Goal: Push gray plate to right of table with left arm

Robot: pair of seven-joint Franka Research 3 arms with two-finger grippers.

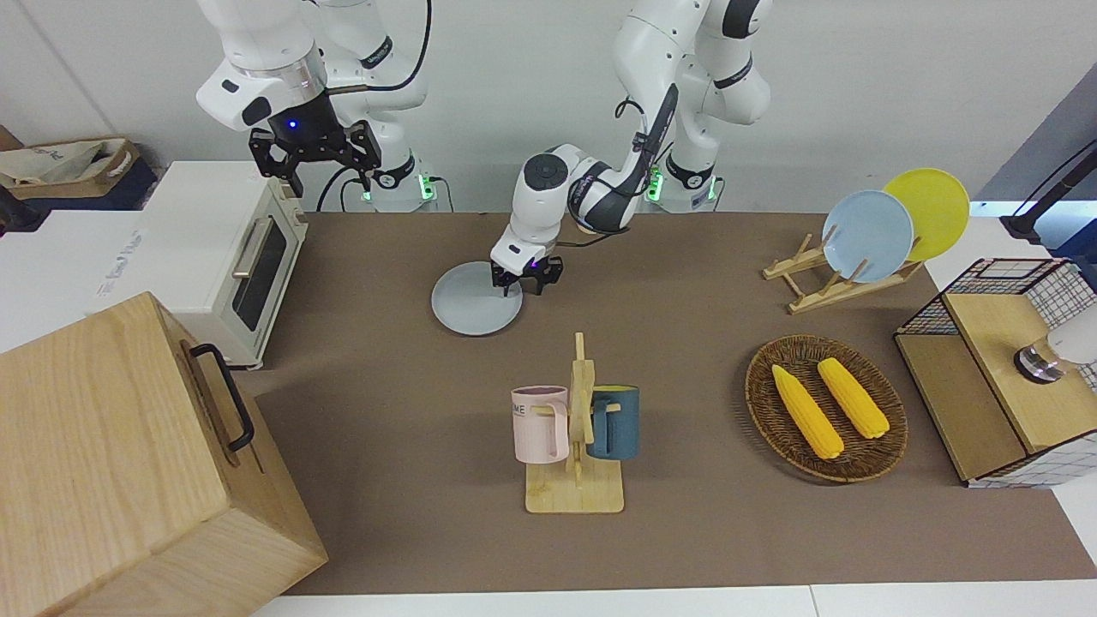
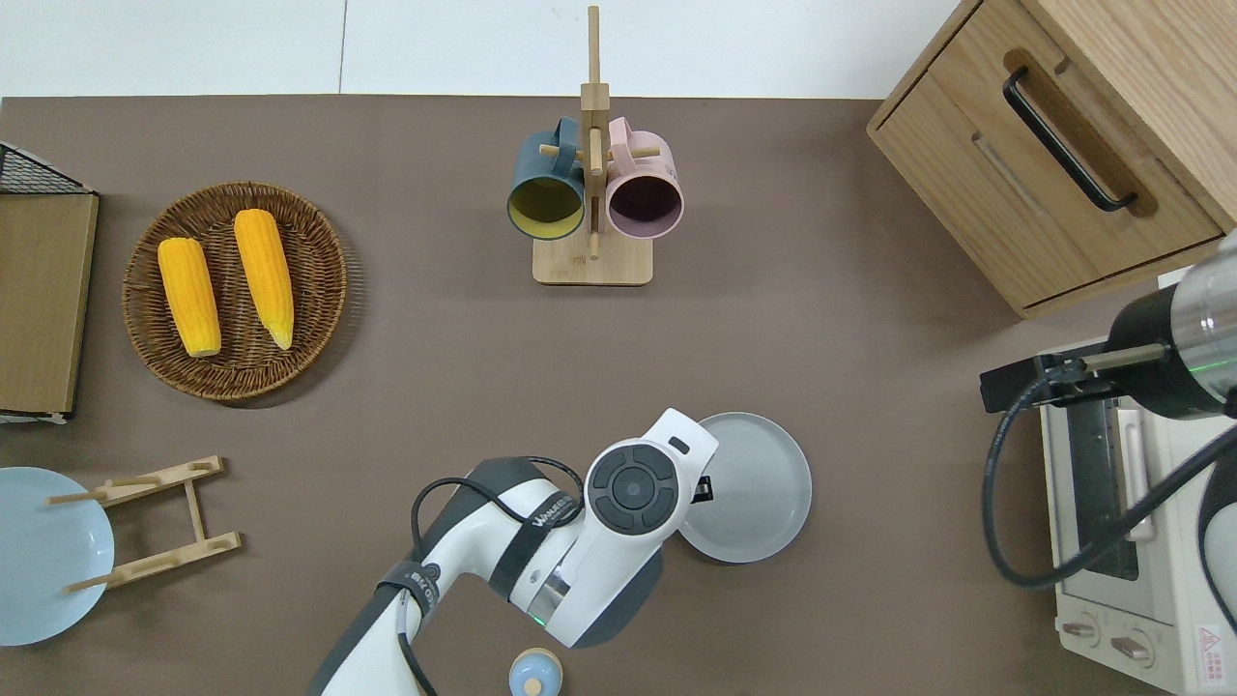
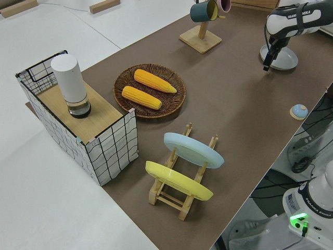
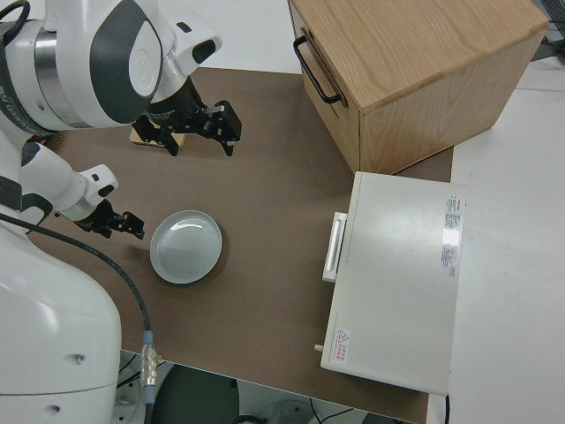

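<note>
The gray plate (image 1: 476, 298) (image 2: 745, 487) (image 4: 185, 246) lies flat on the brown table (image 1: 686, 291) (image 2: 435, 387), in the half toward the right arm's end and fairly near the robots. A white toaster oven (image 1: 224, 257) (image 2: 1131, 551) stands beside it at the right arm's end of the table, well apart from it, and a wooden cabinet (image 1: 128, 463) (image 2: 1073, 145) with a black handle stands farther from the robots than the oven.

The left gripper (image 1: 527, 280) (image 4: 115, 224) is low at the plate's rim, on the side toward the left arm's end of the table. The right side view shows its jaws spread apart with nothing between them; whether a fingertip touches the rim cannot be told. In the overhead view the arm's white wrist covers most of the gripper and overlaps the plate's edge.

The right arm is parked, and its gripper (image 1: 314, 159) (image 4: 196, 131) hangs with the jaws released and empty.

Farther from the robots than the plate, a wooden mug stand (image 1: 576, 463) (image 2: 591, 193) carries a pink mug (image 1: 540, 423) and a dark blue mug (image 1: 615, 422). Toward the left arm's end, a wicker basket (image 1: 763, 403) (image 3: 171, 99) holds two corn cobs (image 1: 827, 410), and a wooden rack (image 1: 827, 287) (image 3: 179, 200) holds a sky-blue plate (image 1: 867, 236) and a yellow plate (image 1: 932, 210).
</note>
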